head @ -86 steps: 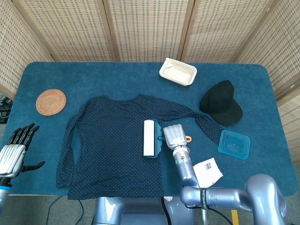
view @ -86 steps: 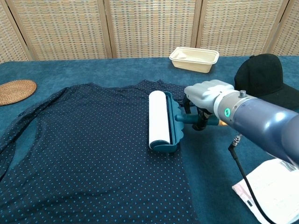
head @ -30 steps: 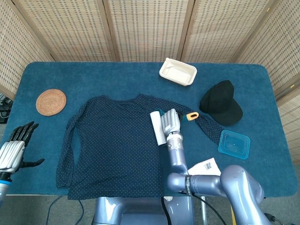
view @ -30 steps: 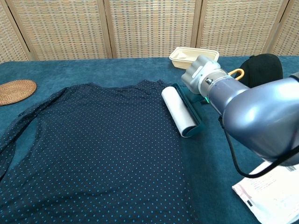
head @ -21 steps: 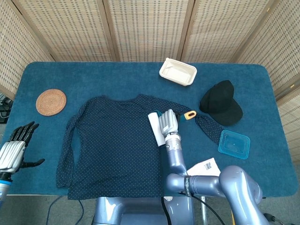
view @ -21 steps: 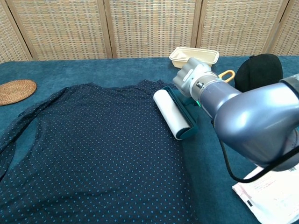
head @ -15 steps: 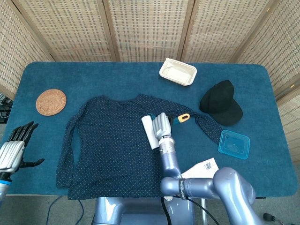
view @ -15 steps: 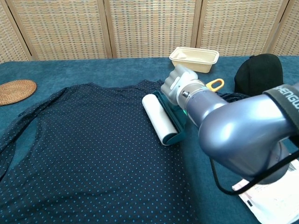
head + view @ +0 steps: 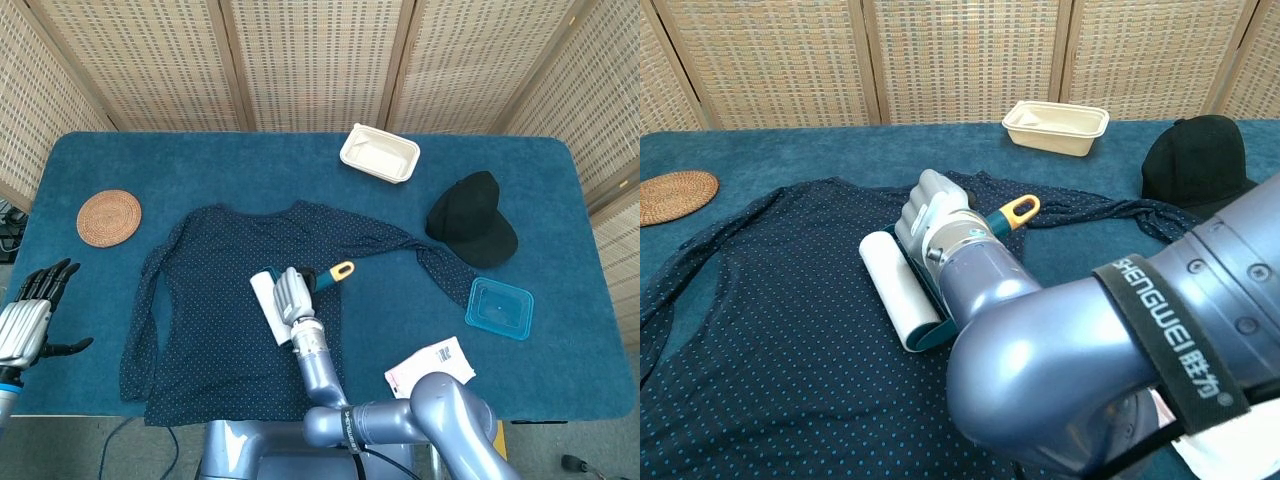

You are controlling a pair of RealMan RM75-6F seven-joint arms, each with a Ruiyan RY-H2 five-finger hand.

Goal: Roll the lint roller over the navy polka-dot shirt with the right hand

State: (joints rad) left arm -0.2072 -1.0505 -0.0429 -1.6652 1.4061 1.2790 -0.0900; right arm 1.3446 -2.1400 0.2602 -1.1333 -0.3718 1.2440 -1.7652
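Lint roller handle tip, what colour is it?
The lint roller handle tip is orange-yellow, clearest in the chest view.

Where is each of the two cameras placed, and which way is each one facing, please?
Head view: sits high, looks steeply down on the whole table; shows the left hand at the near-left edge and the right hand with its forearm.
Chest view: sits low, looks across the table toward the screens; the right arm fills the foreground.
Shared: the right hand gripping the lint roller on the navy polka-dot shirt, the woven coaster, the cream tray, the black cap.

Silver-blue arm (image 9: 1070,370), black "SHENGWEI" band (image 9: 1170,335)
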